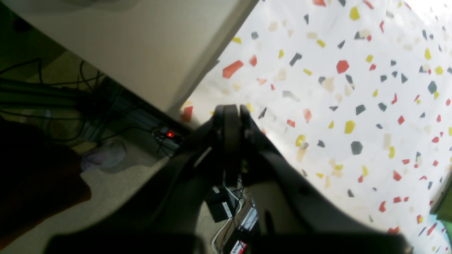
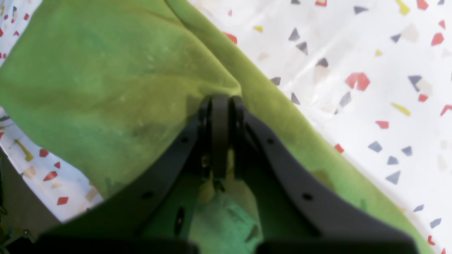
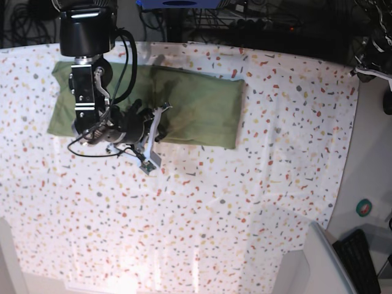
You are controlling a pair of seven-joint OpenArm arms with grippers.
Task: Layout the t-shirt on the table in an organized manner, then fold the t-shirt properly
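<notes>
mid-fold: my right claw pinches the t-shirt edge on the table; left claw pressed together, empty. next: let go of edge.

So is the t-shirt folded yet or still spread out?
Folded. The t-shirt lies as a long rectangle on the table, no sleeves showing; the right gripper is shut on its edge.

Black right arm, looped black cables

Beige carpet floor; tangled black cables; black keyboard at corner; bright glare.
</notes>
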